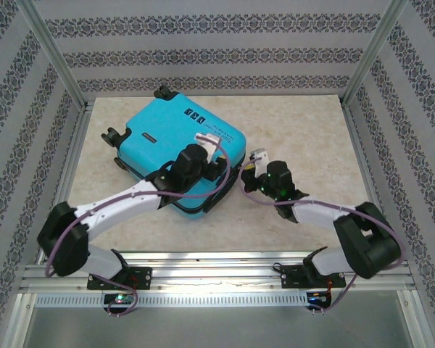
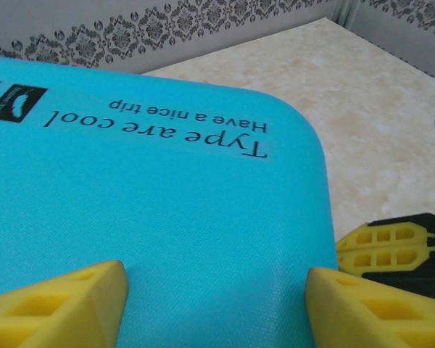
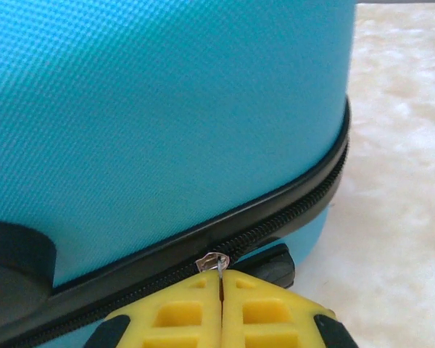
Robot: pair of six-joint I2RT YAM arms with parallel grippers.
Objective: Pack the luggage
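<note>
Luggage (image 1: 167,138) shut flat, contents hidden — R gripper (image 3: 221,290) pinches zip pull (image 3: 212,261).

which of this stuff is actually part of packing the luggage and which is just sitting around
Part of the job:
luggage, lid down
zip pull, pinched in the shut right gripper
left gripper, open above the luggage

Just there:
table
patterned walls
metal frame
</note>
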